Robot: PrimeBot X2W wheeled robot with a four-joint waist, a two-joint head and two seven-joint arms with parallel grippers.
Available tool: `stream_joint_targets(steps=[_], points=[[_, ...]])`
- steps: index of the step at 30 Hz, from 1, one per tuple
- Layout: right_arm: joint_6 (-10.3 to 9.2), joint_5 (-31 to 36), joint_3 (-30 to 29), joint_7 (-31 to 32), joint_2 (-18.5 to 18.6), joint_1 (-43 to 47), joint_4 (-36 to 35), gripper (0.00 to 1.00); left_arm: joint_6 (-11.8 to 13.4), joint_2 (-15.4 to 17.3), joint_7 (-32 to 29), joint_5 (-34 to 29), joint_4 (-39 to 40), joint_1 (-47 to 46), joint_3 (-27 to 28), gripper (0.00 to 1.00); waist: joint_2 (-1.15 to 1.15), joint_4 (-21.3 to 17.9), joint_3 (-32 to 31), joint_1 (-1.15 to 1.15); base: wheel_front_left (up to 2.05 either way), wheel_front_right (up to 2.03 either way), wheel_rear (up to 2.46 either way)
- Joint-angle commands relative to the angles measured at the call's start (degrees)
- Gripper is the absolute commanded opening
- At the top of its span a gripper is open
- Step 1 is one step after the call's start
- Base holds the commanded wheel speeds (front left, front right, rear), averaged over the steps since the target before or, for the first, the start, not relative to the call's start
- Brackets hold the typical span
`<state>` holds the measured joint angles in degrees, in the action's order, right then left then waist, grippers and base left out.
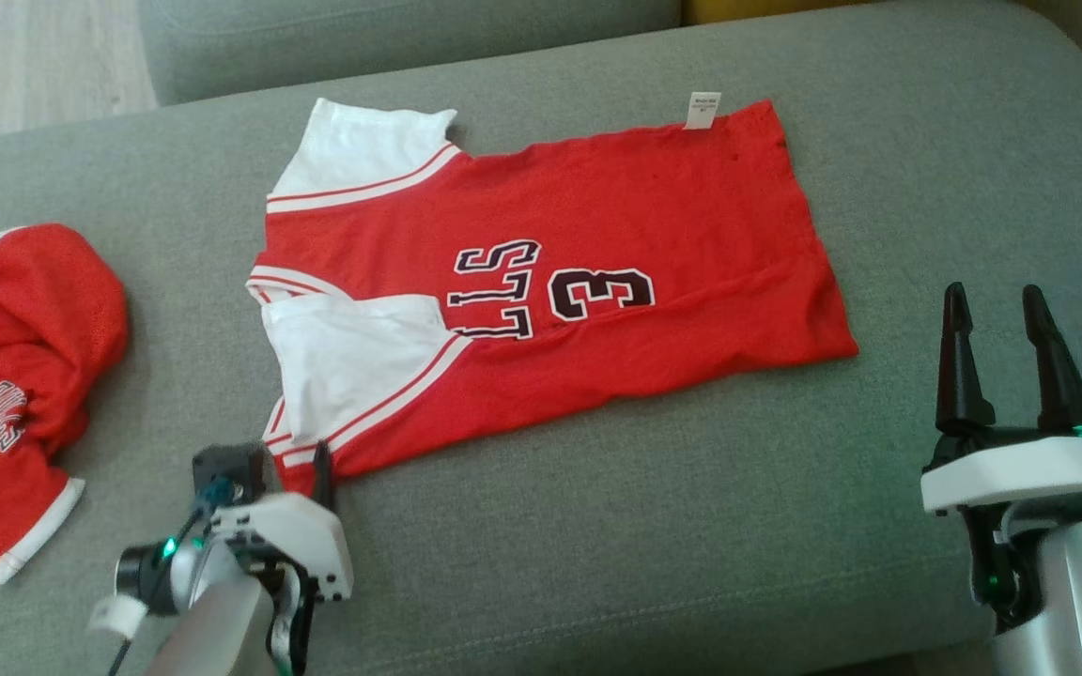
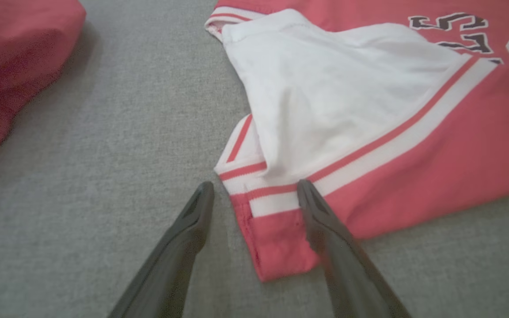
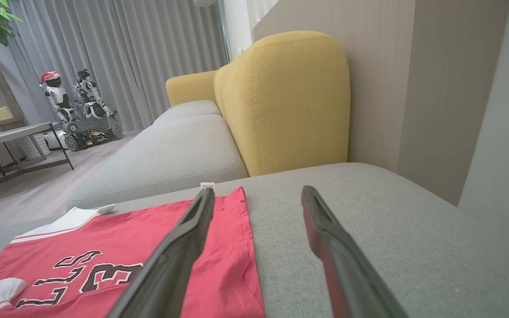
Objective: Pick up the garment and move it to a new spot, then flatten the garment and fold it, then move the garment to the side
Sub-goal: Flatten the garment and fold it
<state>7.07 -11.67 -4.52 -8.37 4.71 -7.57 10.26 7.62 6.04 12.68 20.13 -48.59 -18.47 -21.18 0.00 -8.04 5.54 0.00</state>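
Two red jerseys: both white-trimmed, lying well apart on the grey seat cushion [image 1: 691, 526].
garment [image 1: 616, 272]: spread flat mid-cushion, black lettering and a "3" facing up, collar end toward the robot's left, hem end toward its right.
near sleeve [image 1: 353, 361]: white, folded in over the red front, with striped edging along it.
far sleeve [image 1: 363, 145]: white, lying out flat.
label [image 1: 704, 109]: small white tag sticking out at the far corner of the hem end.
second jersey [image 1: 15, 376]: crumpled heap at the robot's far left, not touching the garment.
left gripper [image 2: 255, 185]: jaws spread wide, gripping nothing. It sits low over the cushion at the garment's near corner, just below the folded sleeve. The red corner lies between the two fingers, one finger [image 2: 338, 247] over the fabric edge and the other above bare cushion. Whether either touches the cloth, cannot tell.
right gripper [image 1: 994, 296]: jaws spread wide, empty. Fingers point up the head view, beside the hem end and clear of it, over bare cushion.
backrest [image 3: 281, 101]: yellow, standing behind the seat.
room beyond: grey curtains [image 3: 126, 53], a low table [image 3: 11, 134], a small white robot figure [image 3: 55, 97] on the floor.
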Motion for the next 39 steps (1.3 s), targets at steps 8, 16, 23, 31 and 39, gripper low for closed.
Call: stream_joint_targets(steps=[8, 16, 23, 31, 39], points=[[0.42, 0.36, 0.85, 0.58, 0.56, -1.8, -1.82, 1.0, -3.8, 0.71, -0.5, -1.2, -3.71, -5.0, -1.23, 0.0, 0.0, 0.15, 0.58, 0.0, 0.0, 0.0, 0.0], [0.42, 0.44, -0.79, 5.09, -0.62, -3.52, 2.72, 1.0, -1.61, 2.09, 2.18, -3.2, 2.69, -6.55, -0.75, 0.0, 0.0, 2.47, 0.23, 0.0, 0.0, 0.0, 0.0], [0.42, 0.02, -4.21, 10.08, -1.65, -7.82, 11.4, 1.0, -1.36, 2.67, 2.29, -5.28, 12.59, -4.61, -1.02, 0.0, 0.0, 4.79, 0.98, 0.0, 0.0, 0.0, 0.0], [0.42, 5.7, -6.83, 12.56, -1.8, -14.31, 22.79, 1.0, -1.96, 2.51, 2.3, -6.33, 16.47, -3.95, -2.71, 0.0, 0.0, 7.08, 2.64, 0.0, 0.0, 0.0, 0.0], [0.42, 10.86, -9.52, 12.72, -1.82, -18.59, 29.84, 1.0, -2.47, 2.4, 2.27, -6.62, 17.48, -4.57, -3.95, 0.0, 0.0, 8.61, 4.52, 0.0, 0.0, 0.0, 0.0]])
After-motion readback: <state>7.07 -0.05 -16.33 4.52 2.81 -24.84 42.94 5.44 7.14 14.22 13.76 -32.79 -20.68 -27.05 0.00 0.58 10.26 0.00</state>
